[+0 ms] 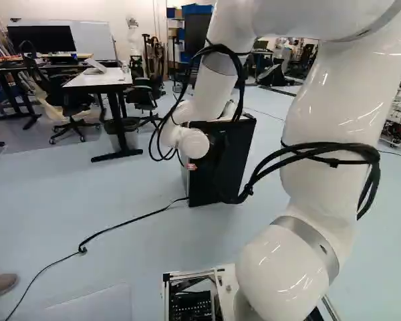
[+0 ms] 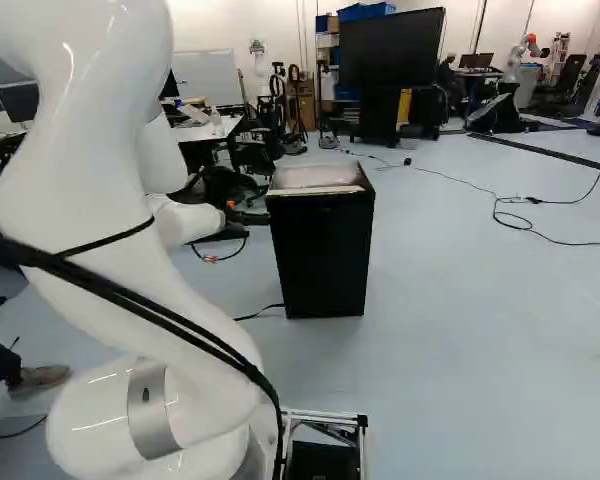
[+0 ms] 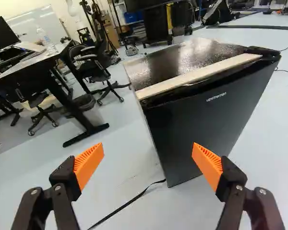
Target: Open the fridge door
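At the left of the right base view, the gripper (image 2: pixel 249 212) shows small and dark beyond the arm, left of the fridge (image 2: pixel 322 255) and reaching its edge there. The black fridge, its door shut, also stands beyond the arm in the left base view. Seen from the wrist, the gripper (image 3: pixel 148 160) is open, its orange-padded fingers spread wide with nothing between them. Ahead of it is the dark fridge door (image 3: pixel 201 129), under a pale strip (image 3: pixel 197 76) along the top front edge. The finger nearer the door overlaps its lower part in that view; contact cannot be told. No handle is discernible.
A white table (image 1: pixel 99 79) and office chairs (image 1: pixel 65 100) stand left of the fridge. A black cable (image 1: pixel 130 223) runs over the floor from the fridge's foot. A large screen (image 2: pixel 392 48) stands behind. At the left edge is a person's shoe (image 1: pixel 0 284).
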You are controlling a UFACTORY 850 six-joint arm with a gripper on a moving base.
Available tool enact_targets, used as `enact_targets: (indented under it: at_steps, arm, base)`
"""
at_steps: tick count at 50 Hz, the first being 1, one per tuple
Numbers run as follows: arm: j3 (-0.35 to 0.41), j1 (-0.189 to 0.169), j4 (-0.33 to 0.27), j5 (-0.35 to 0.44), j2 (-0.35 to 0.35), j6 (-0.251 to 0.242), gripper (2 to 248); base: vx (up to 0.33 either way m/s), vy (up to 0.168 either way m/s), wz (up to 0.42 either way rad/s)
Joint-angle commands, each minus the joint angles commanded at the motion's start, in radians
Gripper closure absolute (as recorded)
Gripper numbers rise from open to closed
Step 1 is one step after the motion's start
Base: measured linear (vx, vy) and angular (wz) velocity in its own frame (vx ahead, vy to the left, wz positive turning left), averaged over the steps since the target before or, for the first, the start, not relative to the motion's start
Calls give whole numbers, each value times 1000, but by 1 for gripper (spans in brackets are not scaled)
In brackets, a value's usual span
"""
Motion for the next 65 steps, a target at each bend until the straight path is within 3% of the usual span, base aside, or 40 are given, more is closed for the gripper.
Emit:
enact_targets:
  at_steps: [35, 65]
  arm:
    - [-149, 74, 195, 0, -139, 0, 3]
    - [-326, 80, 353, 7, -322, 0, 3]
  base:
    - [0, 0, 0]
    - [0, 0, 0]
